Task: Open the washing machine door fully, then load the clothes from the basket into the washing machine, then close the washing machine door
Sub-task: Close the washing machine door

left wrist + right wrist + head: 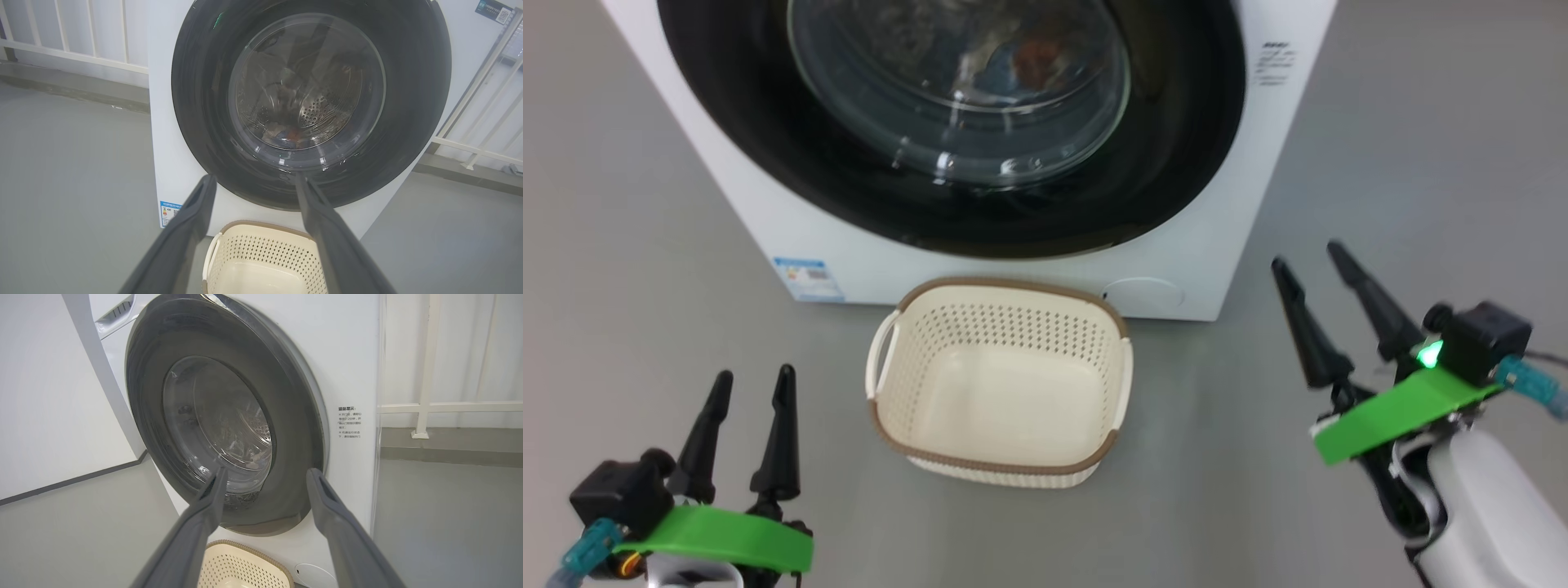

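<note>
The round black washing machine door (1176,122) lies flat against the front of the white washing machine (768,212). Through its glass, a bit of blue and orange-brown clothes (1033,53) shows inside the drum, and the same clothes (286,134) appear in the left wrist view. The cream basket (1013,287) stands on the floor right in front of the machine with nothing in it. My left gripper (754,376) is open, low to the basket's left. My right gripper (1307,255) is open, to the basket's right, near the machine's lower corner. Both grippers (254,177) (267,471) hold nothing.
Grey floor surrounds the machine. A white railing (81,55) runs behind it on the left, with more railing (425,404) on the right. A small blue label (805,278) marks the machine's lower left corner, and a round service cover (1143,292) sits behind the basket.
</note>
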{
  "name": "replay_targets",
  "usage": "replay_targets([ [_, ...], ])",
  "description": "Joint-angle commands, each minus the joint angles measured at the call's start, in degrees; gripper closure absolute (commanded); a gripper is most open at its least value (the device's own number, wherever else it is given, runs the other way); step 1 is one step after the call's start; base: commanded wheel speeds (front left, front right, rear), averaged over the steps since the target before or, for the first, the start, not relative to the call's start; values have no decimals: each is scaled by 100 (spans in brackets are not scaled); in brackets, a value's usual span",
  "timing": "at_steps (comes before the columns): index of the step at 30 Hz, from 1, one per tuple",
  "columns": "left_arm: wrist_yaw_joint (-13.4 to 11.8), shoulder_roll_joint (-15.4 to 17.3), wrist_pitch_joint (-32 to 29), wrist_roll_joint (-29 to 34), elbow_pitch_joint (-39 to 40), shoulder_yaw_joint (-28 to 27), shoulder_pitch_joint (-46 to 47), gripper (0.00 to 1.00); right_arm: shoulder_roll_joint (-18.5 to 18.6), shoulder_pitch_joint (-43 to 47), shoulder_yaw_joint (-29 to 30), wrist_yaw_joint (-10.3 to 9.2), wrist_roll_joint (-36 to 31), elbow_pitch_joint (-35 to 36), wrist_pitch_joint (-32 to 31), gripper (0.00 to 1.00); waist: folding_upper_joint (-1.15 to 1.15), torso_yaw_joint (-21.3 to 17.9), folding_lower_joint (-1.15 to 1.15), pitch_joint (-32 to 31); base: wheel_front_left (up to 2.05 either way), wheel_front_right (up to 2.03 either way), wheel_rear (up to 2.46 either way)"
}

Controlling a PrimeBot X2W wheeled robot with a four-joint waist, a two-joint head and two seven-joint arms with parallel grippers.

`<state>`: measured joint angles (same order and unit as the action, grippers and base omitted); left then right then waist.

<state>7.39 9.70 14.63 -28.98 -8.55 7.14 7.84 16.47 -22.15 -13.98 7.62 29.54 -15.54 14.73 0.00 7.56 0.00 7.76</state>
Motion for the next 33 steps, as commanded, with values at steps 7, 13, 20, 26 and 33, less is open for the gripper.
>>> replay_targets([
  [7,10,170,37,13,132,-136,-147,0,-141,604,-11,-13,91,207,27,0,0,-481,0,-470,0,0,0],
  [13,10,191,37,15,64,-170,-273,0,-195,966,70,-13,5,159,27,0,0,-661,0,-590,0,0,0],
  [20,10,135,37,83,15,-295,-345,0,-271,1149,281,-13,-152,215,27,0,0,-804,0,-635,0,0,0],
  [26,10,96,37,127,8,-341,-363,0,-298,1178,376,-13,-212,247,27,0,0,-816,0,-644,0,0,0],
  [33,10,75,37,152,-15,-380,-349,0,-321,1174,444,-13,-262,247,27,0,0,-755,0,-644,0,0,0],
])
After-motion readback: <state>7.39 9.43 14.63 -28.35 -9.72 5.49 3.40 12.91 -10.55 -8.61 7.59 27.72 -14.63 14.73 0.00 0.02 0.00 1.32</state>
